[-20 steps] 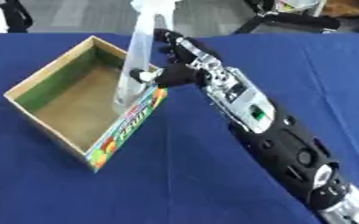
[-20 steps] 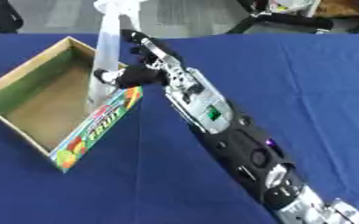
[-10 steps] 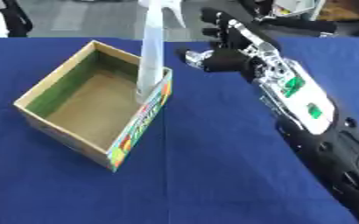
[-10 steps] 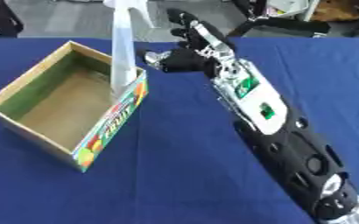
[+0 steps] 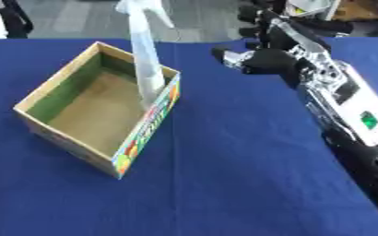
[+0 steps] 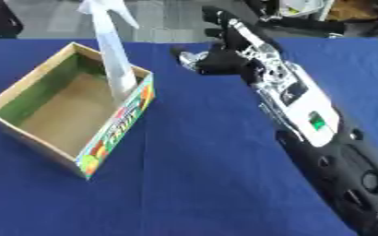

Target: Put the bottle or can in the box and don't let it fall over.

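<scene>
Left eye view, nearest ground first: the blue tablecloth [image 5: 224, 184] covers the whole work surface, and the black and silver forearm of the right arm [image 5: 362, 133] enters from the lower right and runs up toward the far side. On the left of the cloth sits an open cardboard box [image 5: 63, 138], set askew with one corner toward the camera; its floor is plain brown, its inner walls show green, and its right outer wall carries a multicoloured printed panel [image 5: 148, 131] with green, red and yellow patches. Lettering runs along that panel, but it cannot be read. Inside the box stands one item only, a tall, pale translucent spray bottle [image 5: 146, 69], upright with a slight lean, its base against the inner face of the right wall near the far right corner. The base is hidden behind that wall. The trigger head [image 5: 140, 8] rises well above the box rim; no label or writing can be made out on the bottle. Beyond and to the right of the box, the right hand [image 5: 261, 57] hangs over the cloth, released: its fingers [image 5: 256, 20] are spread and extended toward the far edge, the thumb [image 5: 224, 55] points left toward the bottle, and it holds nothing. Hand and bottle are clearly apart, with bare blue cloth visible between them. Left hand appears in neither view.
</scene>
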